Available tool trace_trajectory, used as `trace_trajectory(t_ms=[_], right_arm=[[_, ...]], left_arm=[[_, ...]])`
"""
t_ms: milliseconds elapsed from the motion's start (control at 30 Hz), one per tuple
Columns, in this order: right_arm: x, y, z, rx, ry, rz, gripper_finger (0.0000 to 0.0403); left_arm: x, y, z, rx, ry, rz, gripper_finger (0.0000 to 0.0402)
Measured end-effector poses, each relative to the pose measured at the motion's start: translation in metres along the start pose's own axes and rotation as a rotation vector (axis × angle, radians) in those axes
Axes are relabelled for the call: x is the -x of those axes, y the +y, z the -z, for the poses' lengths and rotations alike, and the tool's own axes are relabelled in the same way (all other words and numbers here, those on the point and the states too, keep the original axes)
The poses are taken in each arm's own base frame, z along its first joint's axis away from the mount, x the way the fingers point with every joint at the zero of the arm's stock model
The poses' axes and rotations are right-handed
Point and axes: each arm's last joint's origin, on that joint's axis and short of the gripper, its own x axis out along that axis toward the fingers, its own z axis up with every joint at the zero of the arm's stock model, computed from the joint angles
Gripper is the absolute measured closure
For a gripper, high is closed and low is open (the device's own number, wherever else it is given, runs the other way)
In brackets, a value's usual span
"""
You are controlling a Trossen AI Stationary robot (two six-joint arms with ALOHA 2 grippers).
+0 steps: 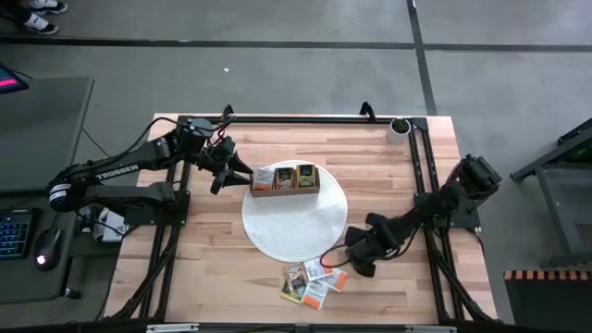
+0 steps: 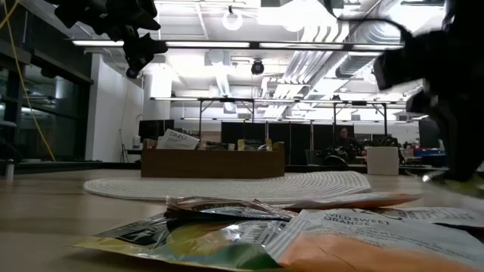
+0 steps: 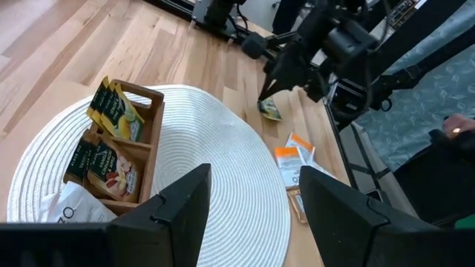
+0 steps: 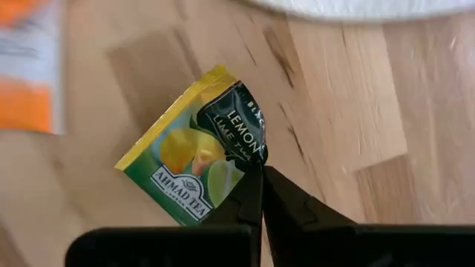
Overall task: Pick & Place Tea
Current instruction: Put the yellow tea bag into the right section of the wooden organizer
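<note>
My right gripper is shut on a green and yellow tea packet, just off the near right rim of the white round mat. Several more packets, orange, white and green, lie flat on the table near it. A brown wooden box stands on the mat's far part, with packets standing in its compartments. My left gripper is open, raised beside the box's left end, and touches nothing. My right gripper pinches the green packet by its dark corner, between the tips of both fingers. The packet stands out beyond the fingertips, tilted. In the left wrist view the packet hangs below the gripper, lifted off the wood.
A small white pot with a plant stands at the table's far right corner. Black frame rails run along both sides of the table. Bare wood lies left of the mat.
</note>
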Motion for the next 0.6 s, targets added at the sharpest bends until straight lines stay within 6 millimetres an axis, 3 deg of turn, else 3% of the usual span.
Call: trace_trajectory(t_ms=[333,600], right_arm=[[0.032,0.013,-0.014,-0.037,-0.225,0.128,0.0403],[0.063,0.007,-0.049,-0.04,-0.42,0.253,0.0402]], left_arm=[[0.0,0.0,0.0,0.003,0.0,-0.001,0.0197],[0.0,0.0,0.0,0.011,0.0,-0.001,0.0197]])
